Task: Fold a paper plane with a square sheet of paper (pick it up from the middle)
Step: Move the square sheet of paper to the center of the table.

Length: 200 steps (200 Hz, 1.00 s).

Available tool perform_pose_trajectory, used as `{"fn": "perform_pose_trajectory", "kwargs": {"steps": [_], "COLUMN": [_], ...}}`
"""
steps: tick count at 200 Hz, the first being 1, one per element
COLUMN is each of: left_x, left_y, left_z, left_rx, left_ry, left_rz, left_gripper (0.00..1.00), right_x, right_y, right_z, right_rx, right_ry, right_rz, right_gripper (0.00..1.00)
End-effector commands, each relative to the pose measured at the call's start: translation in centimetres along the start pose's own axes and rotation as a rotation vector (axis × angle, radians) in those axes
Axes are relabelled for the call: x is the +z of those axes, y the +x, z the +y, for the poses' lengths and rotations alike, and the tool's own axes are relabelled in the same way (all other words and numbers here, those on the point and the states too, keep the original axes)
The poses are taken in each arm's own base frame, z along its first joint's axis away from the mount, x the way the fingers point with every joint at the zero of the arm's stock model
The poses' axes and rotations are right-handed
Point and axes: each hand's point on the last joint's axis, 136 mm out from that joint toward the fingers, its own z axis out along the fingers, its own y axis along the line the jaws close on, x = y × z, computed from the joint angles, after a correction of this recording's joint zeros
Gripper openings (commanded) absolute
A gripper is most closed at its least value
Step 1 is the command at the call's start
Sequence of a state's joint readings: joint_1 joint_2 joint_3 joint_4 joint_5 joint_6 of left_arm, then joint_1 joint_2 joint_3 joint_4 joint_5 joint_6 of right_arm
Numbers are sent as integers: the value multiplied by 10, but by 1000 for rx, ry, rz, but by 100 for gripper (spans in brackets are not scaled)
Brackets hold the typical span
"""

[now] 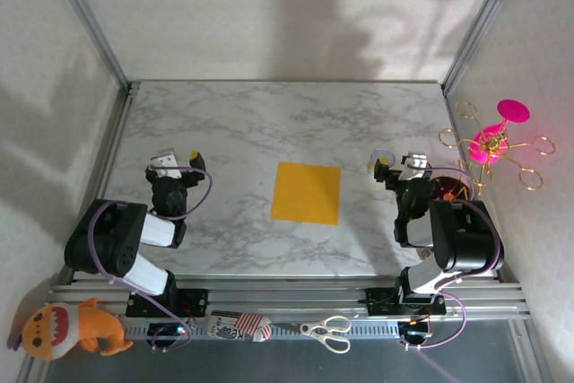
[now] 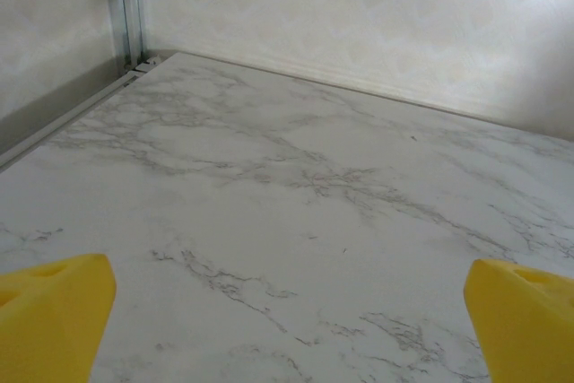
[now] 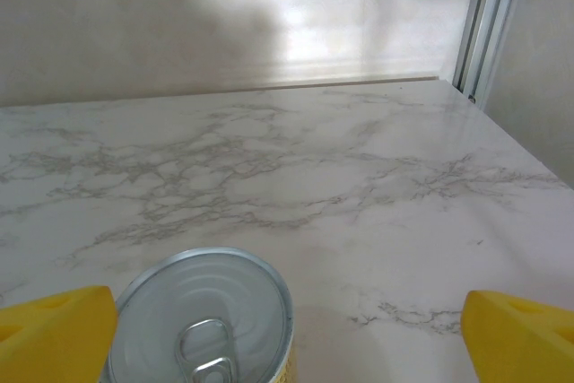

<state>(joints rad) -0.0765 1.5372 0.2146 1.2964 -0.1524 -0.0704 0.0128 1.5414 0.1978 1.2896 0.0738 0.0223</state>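
The job stands at its very first step. The square sheet of paper (image 1: 306, 193) lies flat on the marble-patterned worktop (image 1: 233, 123), about midway between the two arms and well apart from both. No crease shows on it from above.

The left end effector (image 1: 178, 161) hovers over the left side of the worktop with its yellow fingers (image 2: 54, 311) spread wide and only bare marble between them. The right end effector (image 1: 395, 164) is likewise fully open. A small metal can (image 3: 208, 316) with a pull-tab lid stands just ahead of it, between its fingers as the wrist camera sees it, though neither finger appears to touch it (the can is no part of the task).

The next move is probably a reach inward to the sheet's middle, as the task asks. That calls for care: thin paper lying flat offers no edge to pinch there, so the fingers would likely have to press down and draw together to raise a ridge. The right arm would also have to clear the can on its way.

No writing can be read. The can's lid is plain metal, with a sliver of yellow side showing. A striped packet (image 1: 238, 326) on the front rail, beside the scissors (image 1: 327, 333) and an orange plush toy (image 1: 72, 327), carries print too small to make out.
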Motion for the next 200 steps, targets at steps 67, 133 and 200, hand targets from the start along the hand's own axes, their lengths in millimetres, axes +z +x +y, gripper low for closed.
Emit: {"fn": "perform_pose_trajectory", "kwargs": {"steps": [67,133,200], "left_x": [3,0,-10], "left_y": [-2,-6,-57], "left_z": [0,2,9], "left_rx": [5,-3,-89], "left_ry": [3,-2,-78], "left_rz": [-4,-21,-62], "left_gripper": [99,99,99], "right_x": [4,1,3], "right_y": [-7,-14,-64], "right_z": [0,3,33], "right_rx": [10,-2,-44], "right_ry": [-5,-15,-2], "right_rz": [-20,-39,-13], "right_gripper": [99,99,99]}}
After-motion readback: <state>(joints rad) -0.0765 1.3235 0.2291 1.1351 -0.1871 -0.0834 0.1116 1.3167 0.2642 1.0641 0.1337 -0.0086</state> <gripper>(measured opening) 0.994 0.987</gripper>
